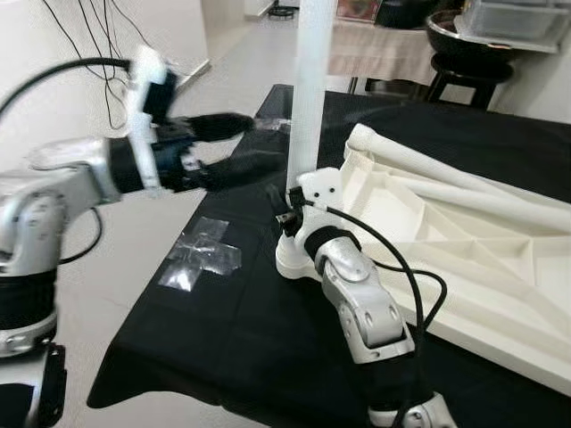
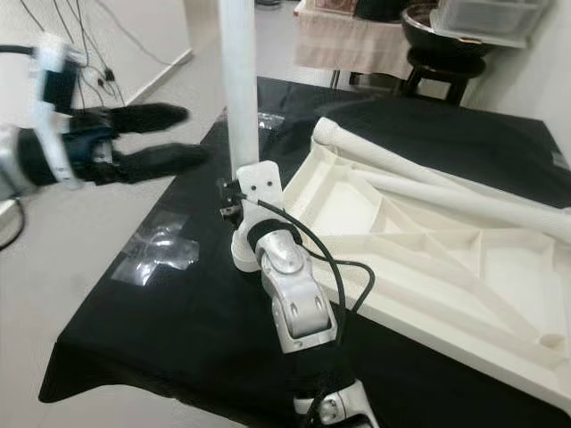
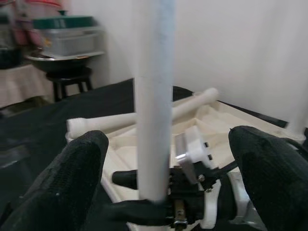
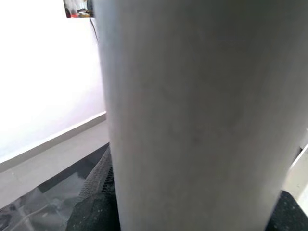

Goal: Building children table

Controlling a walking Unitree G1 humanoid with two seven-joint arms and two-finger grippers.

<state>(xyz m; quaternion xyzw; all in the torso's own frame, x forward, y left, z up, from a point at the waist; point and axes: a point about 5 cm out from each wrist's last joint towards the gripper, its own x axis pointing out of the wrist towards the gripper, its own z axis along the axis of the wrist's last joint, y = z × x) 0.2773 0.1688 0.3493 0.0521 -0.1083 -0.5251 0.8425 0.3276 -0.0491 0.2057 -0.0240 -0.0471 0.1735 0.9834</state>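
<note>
A black cloth [image 1: 223, 330] bears clear tape [image 1: 201, 255]; behind stand a black stool [image 1: 468, 71] and a draped table [image 1: 379, 49].

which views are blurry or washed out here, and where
Left eye view: the left gripper is motion-smeared, and the white leg blows out near the top. Left wrist view: the black fingers are soft, out of focus. Right wrist view: the leg is a close featureless blur; the wall behind is overexposed.

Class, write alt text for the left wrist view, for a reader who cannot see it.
A white table leg stands upright between the left hand's two open black fingers. The right hand grips the leg's base. Behind, an upturned white tabletop lies on black cloth.
</note>
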